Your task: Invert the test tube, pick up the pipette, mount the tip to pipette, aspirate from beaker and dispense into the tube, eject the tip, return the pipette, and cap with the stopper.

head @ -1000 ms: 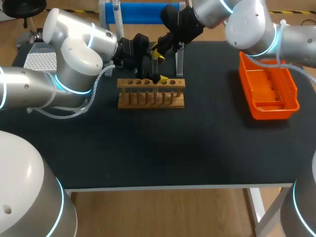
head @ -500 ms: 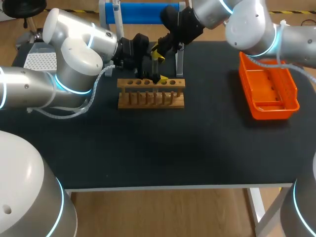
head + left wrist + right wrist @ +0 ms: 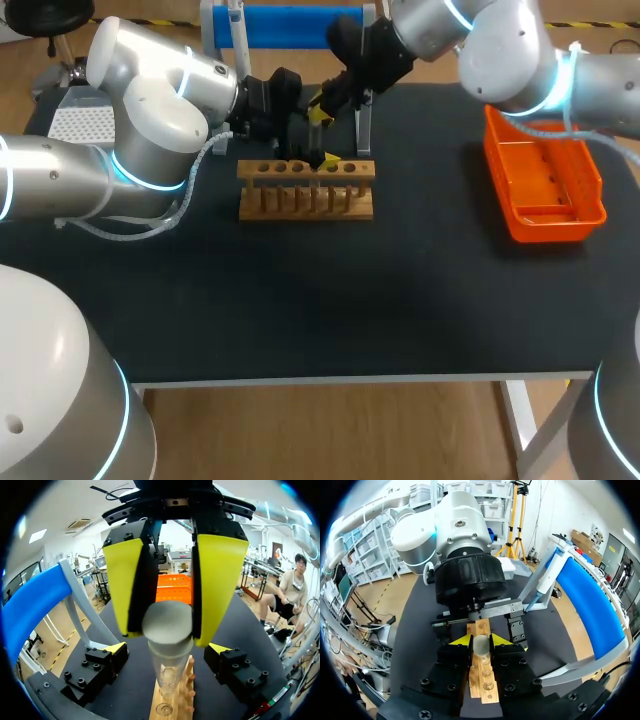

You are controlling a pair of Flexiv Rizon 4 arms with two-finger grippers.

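A clear test tube (image 3: 167, 667) with a grey rounded top (image 3: 481, 644) stands upright over the wooden rack (image 3: 306, 190). My right gripper (image 3: 481, 641) comes from the back and is shut on the tube's top end; its big yellow fingers (image 3: 219, 580) show in the left wrist view. My left gripper (image 3: 168, 649) is open, its tips wide apart on either side of the tube and clear of it. In the head view both grippers meet at the rack's back edge, right gripper (image 3: 318, 108) above left gripper (image 3: 320, 158). The pipette (image 3: 547, 577) hangs on the blue stand (image 3: 290, 22).
An orange tray (image 3: 545, 180) sits at the right of the table. A white tip box (image 3: 80, 122) lies at the far left, behind my left arm. The rack has several holes and front pegs (image 3: 300, 203).
The right arm has shifted very slightly to the right; nothing else has visibly moved.
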